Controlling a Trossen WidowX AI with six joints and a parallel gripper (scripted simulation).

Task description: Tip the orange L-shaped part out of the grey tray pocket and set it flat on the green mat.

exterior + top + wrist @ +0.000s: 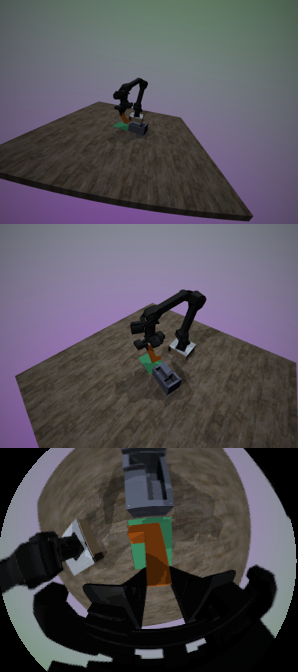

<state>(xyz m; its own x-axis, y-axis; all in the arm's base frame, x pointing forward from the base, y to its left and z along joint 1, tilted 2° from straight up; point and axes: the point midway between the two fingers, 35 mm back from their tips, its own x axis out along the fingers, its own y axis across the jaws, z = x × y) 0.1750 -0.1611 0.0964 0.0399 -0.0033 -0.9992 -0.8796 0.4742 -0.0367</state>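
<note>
The orange L-shaped part (152, 354) (124, 118) (157, 550) hangs steeply tilted over the green mat, its L-shaped end low and its plain end up. My gripper (148, 346) (121, 113) (156, 569) is shut on that raised plain end. The green mat (147, 366) (119, 125) (139, 559) lies flat beside the tray. The low end looks a little above the mat; the exact gap is hard to tell. The grey tray (160, 380) (135, 128) (144, 494) stands with its pocket empty.
The arm's white base block (191, 348) (132, 115) (79, 566) stands behind the tray and mat in the top view, left of them in the wrist view. The tray's walls rise well above the mat at its near edge. Everything stands on a brown wooden table (102, 413) (127, 174).
</note>
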